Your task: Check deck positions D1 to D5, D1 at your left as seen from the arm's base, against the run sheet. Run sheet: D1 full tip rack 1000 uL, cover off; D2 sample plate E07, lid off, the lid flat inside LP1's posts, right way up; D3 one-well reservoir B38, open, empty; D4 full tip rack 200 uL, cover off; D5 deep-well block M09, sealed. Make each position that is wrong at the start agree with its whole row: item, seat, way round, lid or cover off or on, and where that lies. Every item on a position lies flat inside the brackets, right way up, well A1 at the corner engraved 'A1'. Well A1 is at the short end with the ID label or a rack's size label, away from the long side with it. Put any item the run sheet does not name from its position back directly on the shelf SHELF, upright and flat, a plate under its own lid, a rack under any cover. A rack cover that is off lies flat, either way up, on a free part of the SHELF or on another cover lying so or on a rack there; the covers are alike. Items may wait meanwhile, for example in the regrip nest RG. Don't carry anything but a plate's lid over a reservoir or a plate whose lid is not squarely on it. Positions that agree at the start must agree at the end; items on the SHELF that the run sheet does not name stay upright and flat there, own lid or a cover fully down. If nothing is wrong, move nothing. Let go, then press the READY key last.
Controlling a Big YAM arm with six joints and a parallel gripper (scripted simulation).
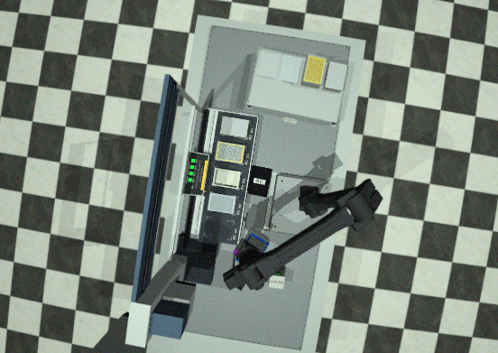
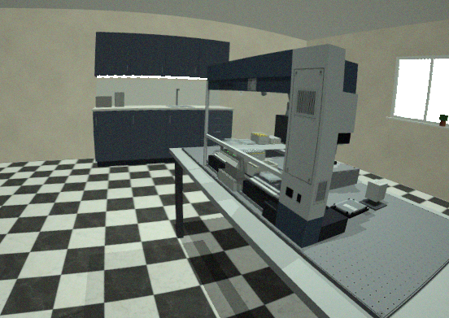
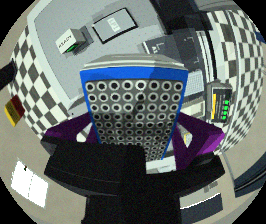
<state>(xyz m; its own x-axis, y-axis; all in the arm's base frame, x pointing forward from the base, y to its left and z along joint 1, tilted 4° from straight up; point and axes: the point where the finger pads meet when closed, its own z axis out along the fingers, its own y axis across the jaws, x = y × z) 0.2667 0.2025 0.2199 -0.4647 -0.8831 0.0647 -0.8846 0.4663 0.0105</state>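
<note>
Low in the top view, just below the dark deck (image 1: 253,119), we have the gripper (image 1: 245,250) clamped wide on a blue tip rack (image 1: 258,240), purple fingers pressing its two long sides. By the wrist view the rack (image 3: 132,106) fills the centre of the frame, its grid of tip holes facing the camera and tilted away from us. It hangs off the deck, near the empty lowest position (image 1: 219,228), with the small white READY key (image 1: 276,282) just beyond the arm.

We judge the rack stiff and fairly light, a hard plastic box that will not flex. Its smooth walls could slip under a weak pinch, and loose tips might rattle or lift if we tip it far. The long sides near the middle look like the right place to hold, as we do now, so it stays level when set between brackets.

Up the deck sit a grey plate (image 1: 222,203), a pale reservoir (image 1: 226,177), a yellow-framed rack (image 1: 230,152) and a pale block (image 1: 235,126). At the upper part of the frame, the shelf (image 1: 293,101) carries four items, one yellow. The grey table (image 1: 253,313) stands on a black-and-white checked floor (image 1: 68,47); the exterior view shows beige walls, dark cabinets and a bright window at right.
</note>
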